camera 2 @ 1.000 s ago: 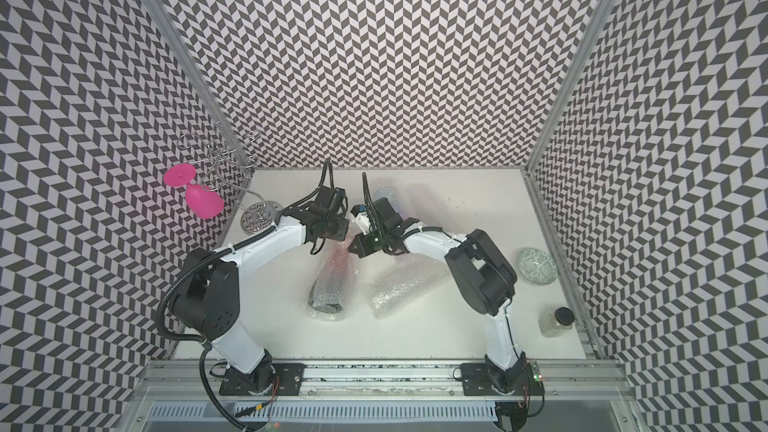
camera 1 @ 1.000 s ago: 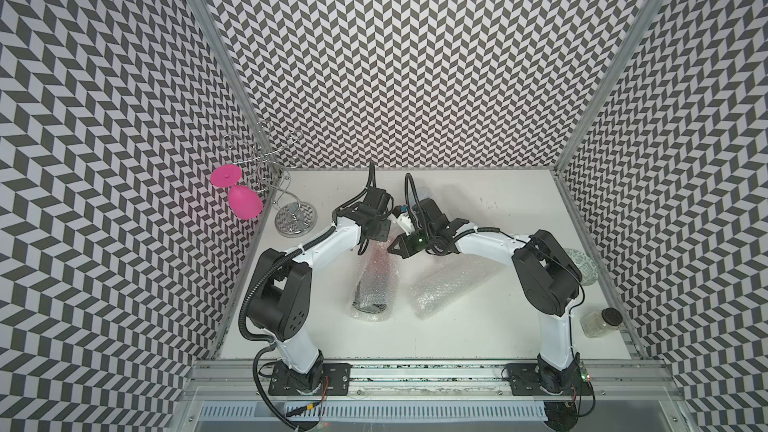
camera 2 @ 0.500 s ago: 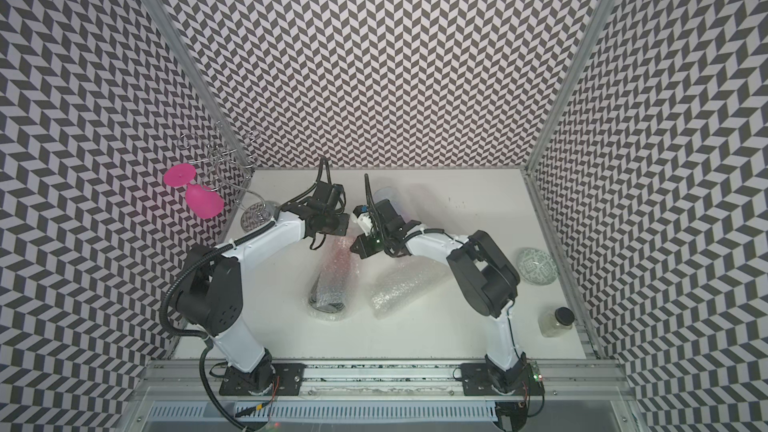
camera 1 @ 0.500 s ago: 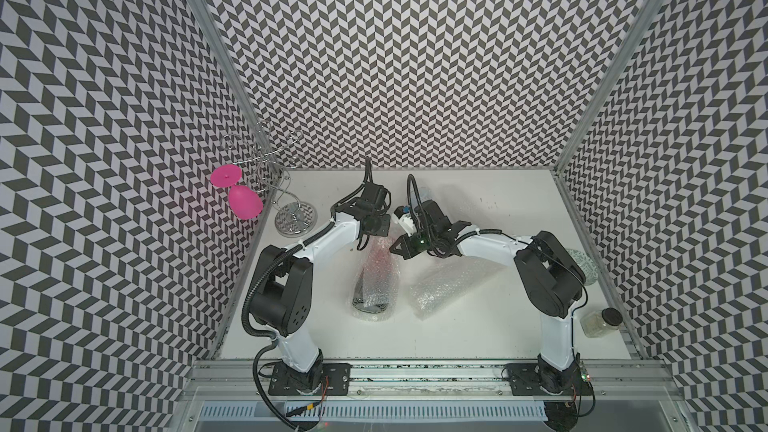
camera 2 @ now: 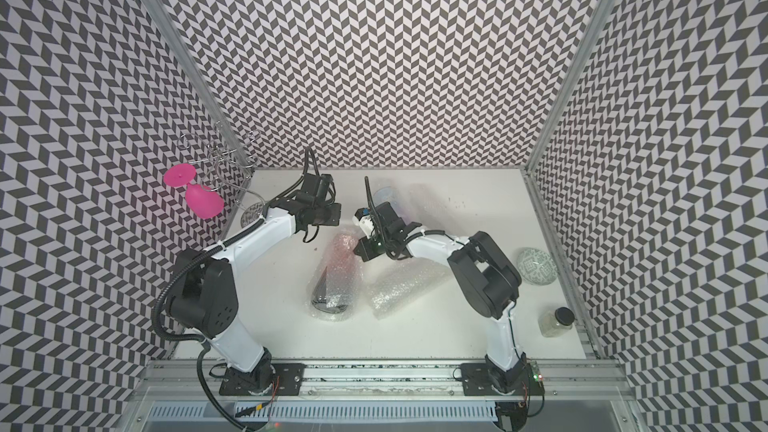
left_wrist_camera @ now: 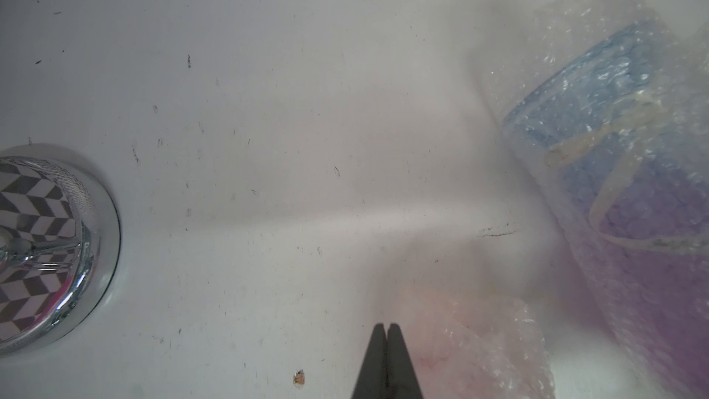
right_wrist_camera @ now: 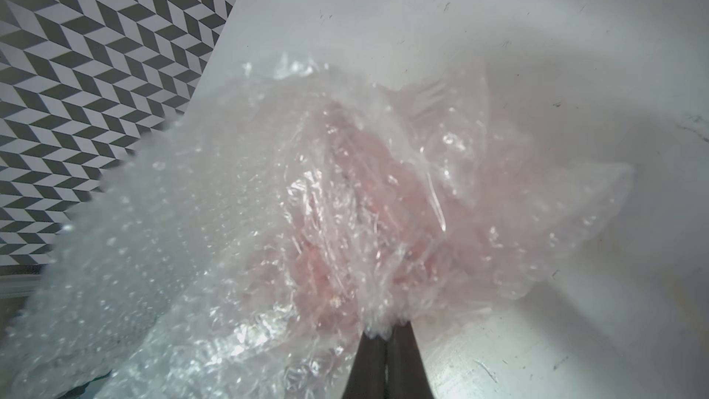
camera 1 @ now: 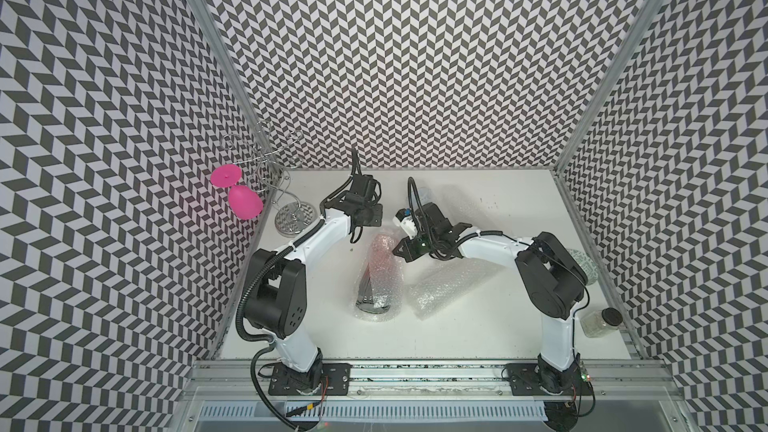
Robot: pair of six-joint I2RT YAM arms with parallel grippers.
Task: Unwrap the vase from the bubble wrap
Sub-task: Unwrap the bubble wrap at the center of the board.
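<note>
At mid bench (camera 1: 478, 338), right jaws clench the bubble wrap (right_wrist_camera: 268, 205) round the vase (camera 1: 376, 284); left jaws, closed empty, hover beside.

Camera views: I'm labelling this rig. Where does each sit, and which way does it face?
Top views: overhead, facing down at table; left arm, right arm whole.
Left wrist: on left arm, faces table, chrome stand base; jaws show.
Right wrist: on right arm, faces the bubble wrap its jaws pinch.
All share that wrap.
</note>
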